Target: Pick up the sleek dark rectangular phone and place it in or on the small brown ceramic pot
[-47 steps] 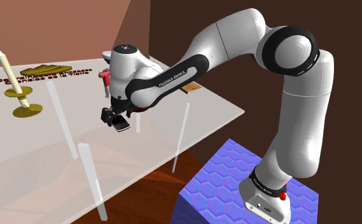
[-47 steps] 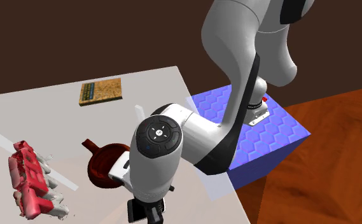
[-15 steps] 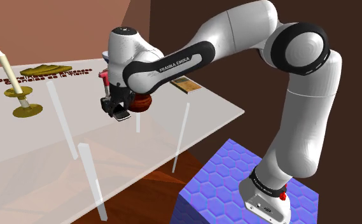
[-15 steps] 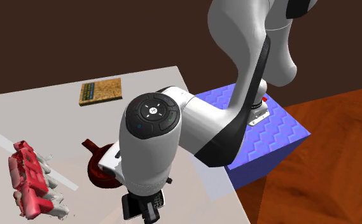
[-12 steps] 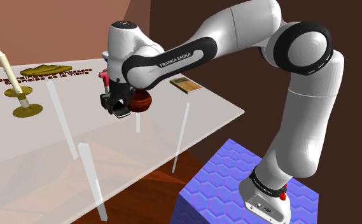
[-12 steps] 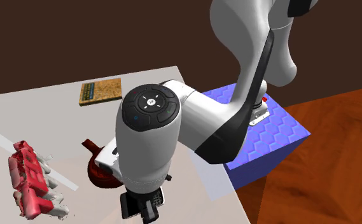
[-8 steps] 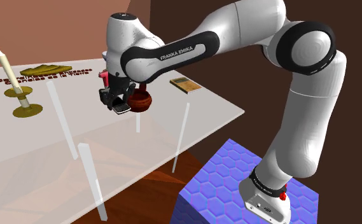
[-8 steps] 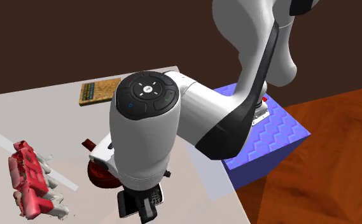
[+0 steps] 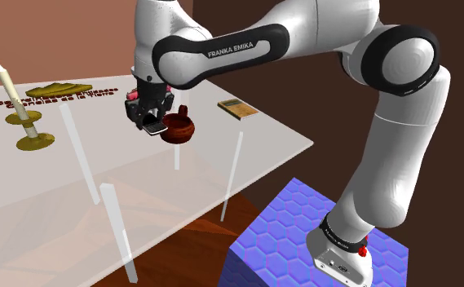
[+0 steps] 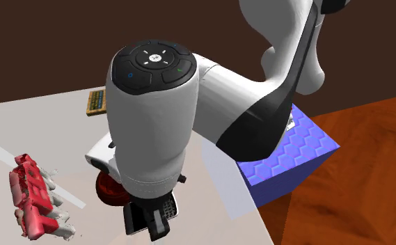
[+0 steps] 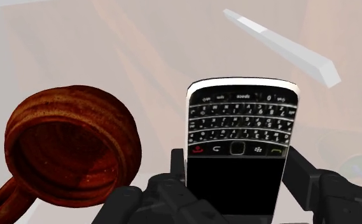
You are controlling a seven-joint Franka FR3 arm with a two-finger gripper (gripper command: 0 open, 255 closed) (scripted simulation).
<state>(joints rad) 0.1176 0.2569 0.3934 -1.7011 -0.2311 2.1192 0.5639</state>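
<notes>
You are holding the dark phone [image 11: 240,137] clamped between the two black fingers [image 11: 302,168] of the gripper [image 11: 236,175], which are pressing on its long edges at the screen end, while the keypad end is pointing away from the hand. In the shoulder view the gripper [image 9: 148,121] is hanging with the phone [image 9: 152,125] just to the left of the small brown pot [image 9: 178,129], close to its rim but not touching it. The pot [image 11: 71,153] is standing upright on the pale translucent table [image 9: 205,167], its mouth open and its loop handle pointing away from the phone. In the second exterior view the white wrist is covering most of the pot [image 10: 108,189], and the gripper [image 10: 151,224] is reaching down beneath it. A cream candle [image 9: 14,96] on a brass holder is standing well apart, a small book [image 9: 236,107] is lying beyond the pot, and a red object [image 10: 33,202] is resting nearby.
</notes>
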